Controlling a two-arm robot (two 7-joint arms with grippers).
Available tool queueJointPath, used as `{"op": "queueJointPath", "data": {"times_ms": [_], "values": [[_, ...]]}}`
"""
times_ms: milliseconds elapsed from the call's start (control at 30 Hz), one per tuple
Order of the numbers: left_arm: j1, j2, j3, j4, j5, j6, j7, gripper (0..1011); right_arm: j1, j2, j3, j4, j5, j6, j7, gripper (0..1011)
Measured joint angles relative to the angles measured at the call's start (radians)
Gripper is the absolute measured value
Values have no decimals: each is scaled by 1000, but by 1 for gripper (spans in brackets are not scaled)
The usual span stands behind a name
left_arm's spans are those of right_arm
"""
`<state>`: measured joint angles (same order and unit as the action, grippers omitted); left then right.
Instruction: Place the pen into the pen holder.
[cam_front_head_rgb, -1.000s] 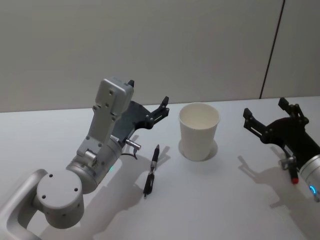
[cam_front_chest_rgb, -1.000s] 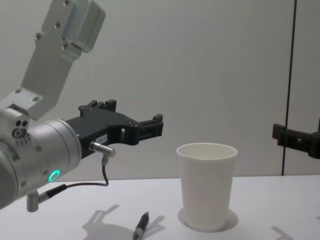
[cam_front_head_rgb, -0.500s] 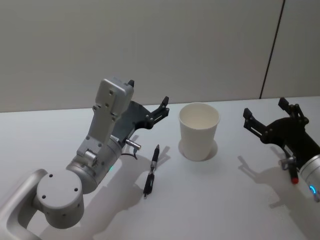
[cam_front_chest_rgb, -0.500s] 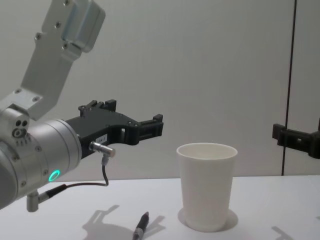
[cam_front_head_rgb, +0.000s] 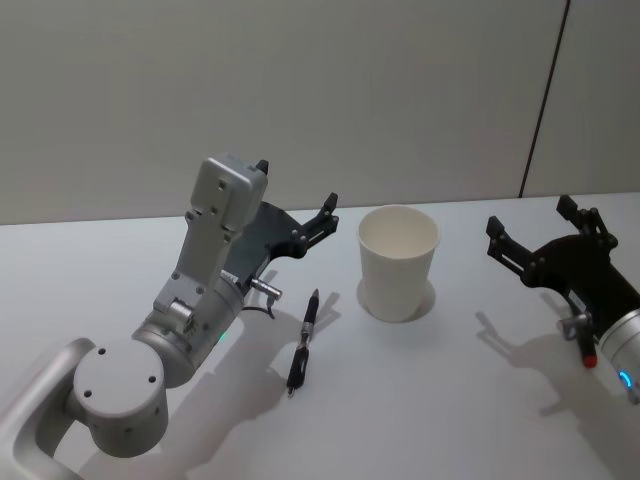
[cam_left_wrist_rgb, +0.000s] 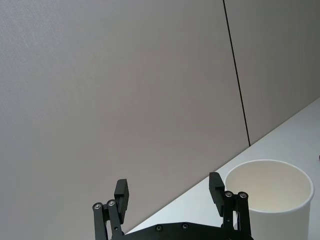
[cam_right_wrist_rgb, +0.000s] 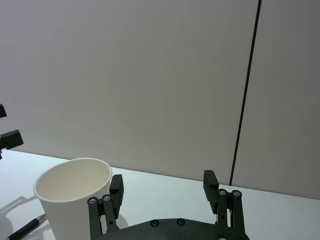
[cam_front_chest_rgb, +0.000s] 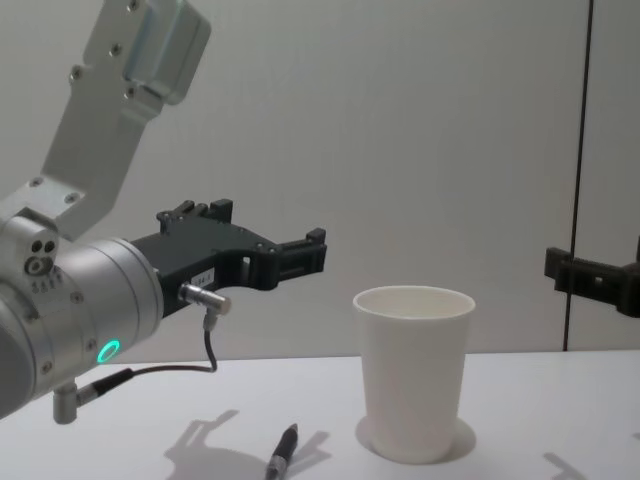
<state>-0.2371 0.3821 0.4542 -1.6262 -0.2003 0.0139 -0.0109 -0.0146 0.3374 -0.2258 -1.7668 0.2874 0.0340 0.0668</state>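
Observation:
A dark pen (cam_front_head_rgb: 304, 340) lies flat on the white table, left of the pen holder (cam_front_head_rgb: 398, 262), a white paper cup standing upright and empty. My left gripper (cam_front_head_rgb: 297, 186) hovers open above and behind the pen, holding nothing. My right gripper (cam_front_head_rgb: 529, 214) stands open to the right of the cup, also holding nothing. From the chest, the left gripper (cam_front_chest_rgb: 268, 228) sits higher than the cup (cam_front_chest_rgb: 413, 370), and the pen (cam_front_chest_rgb: 282, 462) rests at the bottom. The left wrist view has the open gripper (cam_left_wrist_rgb: 169, 185) with the cup (cam_left_wrist_rgb: 272, 200) beyond. The right wrist view has its open gripper (cam_right_wrist_rgb: 163, 181), the cup (cam_right_wrist_rgb: 70, 200) and the pen (cam_right_wrist_rgb: 25, 229).
The white table (cam_front_head_rgb: 430, 400) runs back to a plain grey wall (cam_front_head_rgb: 300, 90) with a dark vertical seam (cam_front_head_rgb: 543, 100). The left arm's grey elbow (cam_front_head_rgb: 120, 390) bulks at the front left.

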Motion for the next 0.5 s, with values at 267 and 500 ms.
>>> {"op": "queueJointPath", "data": {"times_ms": [267, 500], "values": [[0, 0, 0, 0, 0, 0, 0, 1001, 0, 0, 0, 0, 0, 0, 0, 1001], [0, 0, 0, 0, 0, 0, 0, 1001, 0, 0, 0, 0, 0, 0, 0, 1001]]}}
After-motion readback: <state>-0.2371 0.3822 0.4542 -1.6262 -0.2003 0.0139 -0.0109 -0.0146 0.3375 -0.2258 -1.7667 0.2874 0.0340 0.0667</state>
